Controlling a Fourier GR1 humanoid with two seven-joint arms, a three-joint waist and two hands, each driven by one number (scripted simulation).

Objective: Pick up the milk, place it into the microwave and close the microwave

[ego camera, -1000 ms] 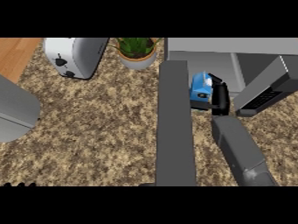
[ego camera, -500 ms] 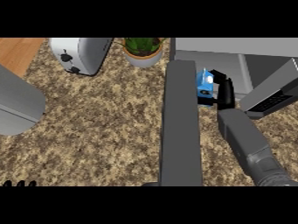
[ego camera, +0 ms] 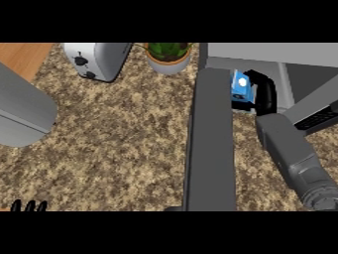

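right hand (ego camera: 263,92) is curled round the blue milk (ego camera: 240,85), already inside the microwave (ego camera: 310,64) mouth past the open door (ego camera: 211,144); I'd set it flat and deep before letting go. left hand (ego camera: 27,206) rests open at the bottom edge

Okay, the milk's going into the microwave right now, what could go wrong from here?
The right hand is curled round the blue milk carton at the microwave opening. Two risks:
1. The open door stands close beside the forearm, so pulling the arm back out might bump it.
2. The carton sits near the opening's front edge; let go there, it could tip or block the door from closing.
The left hand rests at the lower left edge.
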